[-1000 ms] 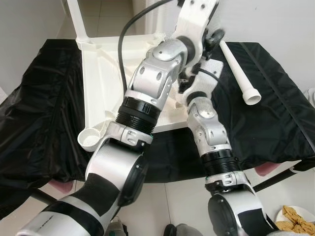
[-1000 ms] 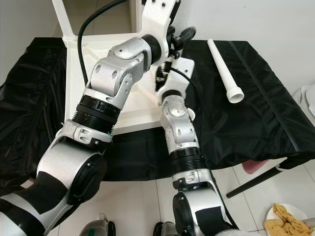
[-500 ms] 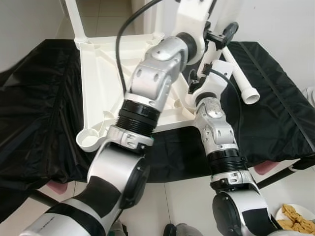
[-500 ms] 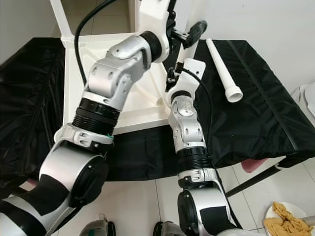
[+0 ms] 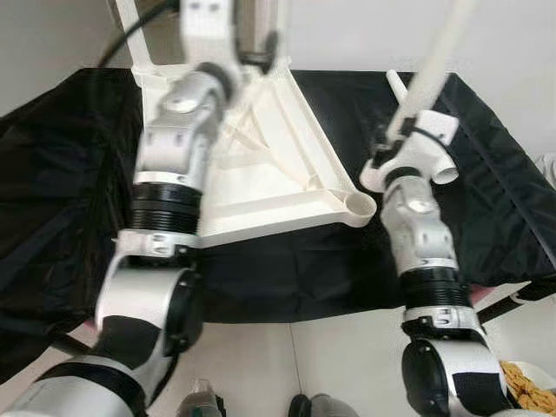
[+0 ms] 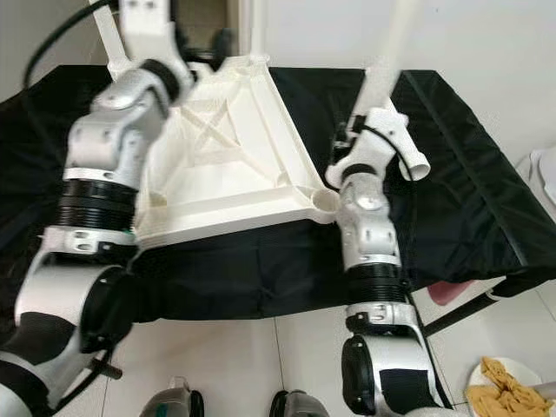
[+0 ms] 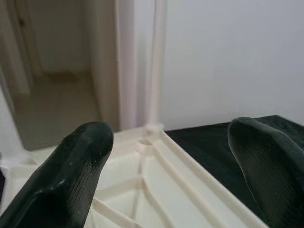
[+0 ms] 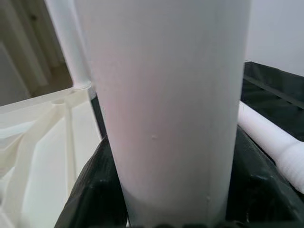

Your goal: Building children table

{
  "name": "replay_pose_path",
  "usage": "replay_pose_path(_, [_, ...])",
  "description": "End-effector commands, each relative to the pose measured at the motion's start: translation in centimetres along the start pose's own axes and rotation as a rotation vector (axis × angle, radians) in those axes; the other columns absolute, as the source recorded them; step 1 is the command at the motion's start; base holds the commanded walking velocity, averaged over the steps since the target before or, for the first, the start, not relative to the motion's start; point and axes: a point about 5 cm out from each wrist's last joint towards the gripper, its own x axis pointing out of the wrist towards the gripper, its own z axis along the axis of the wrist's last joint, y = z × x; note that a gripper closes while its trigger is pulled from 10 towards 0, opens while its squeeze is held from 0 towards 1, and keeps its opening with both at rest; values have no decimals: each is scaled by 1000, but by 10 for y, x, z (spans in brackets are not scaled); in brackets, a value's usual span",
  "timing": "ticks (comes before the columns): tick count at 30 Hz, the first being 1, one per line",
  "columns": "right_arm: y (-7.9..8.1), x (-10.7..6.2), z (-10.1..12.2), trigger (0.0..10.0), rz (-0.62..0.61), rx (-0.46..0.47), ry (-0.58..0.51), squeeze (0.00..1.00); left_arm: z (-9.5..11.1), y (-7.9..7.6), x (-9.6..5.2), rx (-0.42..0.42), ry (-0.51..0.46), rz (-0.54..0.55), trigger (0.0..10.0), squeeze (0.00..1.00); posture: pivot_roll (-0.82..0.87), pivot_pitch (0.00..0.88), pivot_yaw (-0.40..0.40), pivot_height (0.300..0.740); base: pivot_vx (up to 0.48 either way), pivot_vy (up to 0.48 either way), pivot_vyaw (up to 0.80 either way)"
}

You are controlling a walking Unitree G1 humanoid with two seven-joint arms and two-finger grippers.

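Right gripper (image 8: pixel 166 199) clamps a leg (image 8: pixel 161 104) beside the upturned tabletop; left gripper (image 7: pixel 166 156) spread wide above it.

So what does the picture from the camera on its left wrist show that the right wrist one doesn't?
The left wrist view shows the left claw open, holding nothing, its two black fingers spread above the upturned white tabletop, with a hallway floor beyond.

The right wrist view shows the right claw shut on a white table leg, and a second leg lying on the black cloth.

Both share the ribbed tabletop and an upright leg already standing at its far corner.
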Motion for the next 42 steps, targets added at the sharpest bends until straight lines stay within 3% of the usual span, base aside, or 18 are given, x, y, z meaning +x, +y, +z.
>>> replay_pose_path(1, [-1, -2, 5, 10000, 31, -4, -27, 0, -13, -4, -3, 86, 21, -49, 10000, 0, 30, 45, -23, 740, 0, 0, 0])
replay_pose_path(9, [-11, -2, 5, 10000, 50, -13, -14, 0, -32, -38, -18, 208, 17, -293, 10000, 0, 28, 39, -25, 740, 0, 0, 0])
replay_pose_path(14, [-19, 0, 8, 10000, 63, -64, -34, 0, -44, -69, -32, 162, 47, -523, 10000, 0, 35, 31, -31, 740, 0, 0, 0])
replay_pose_path(17, [-21, 1, 9, 10000, 67, -76, -38, 0, -45, -77, -35, 161, 42, -565, 10000, 0, 35, 31, -31, 740, 0, 0, 0])
replay_pose_path(19, [-22, 2, 9, 10000, 82, -93, -40, 0, -49, -91, -41, 179, 44, -649, 10000, 0, 38, 24, -35, 740, 0, 0, 0])
replay_pose_path(21, [-22, 2, 9, 10000, 82, -93, -40, 0, -49, -91, -41, 179, 44, -649, 10000, 0, 38, 24, -35, 740, 0, 0, 0])
replay_pose_path(24, [-21, 2, 9, 10000, 115, -88, -34, 0, -64, -111, -52, 202, 97, -762, 10000, 0, 39, 20, -35, 740, 0, 0, 0])
replay_pose_path(30, [-18, -1, 10, 10000, 140, -89, -42, 0, -94, -126, -66, 213, 239, -852, 10000, 0, 35, 20, -27, 740, 0, 0, 0])
replay_pose_path(35, [-17, -2, 11, 10000, 149, -88, -50, 0, -116, -128, -71, 267, 323, -829, 10000, 0, 34, 33, -21, 740, 0, 0, 0])
replay_pose_path(42, [-17, -2, 13, 10000, 147, -88, -57, 0, -125, -128, -73, 267, 367, -819, 10000, 0, 36, 43, -21, 740, 0, 0, 0])
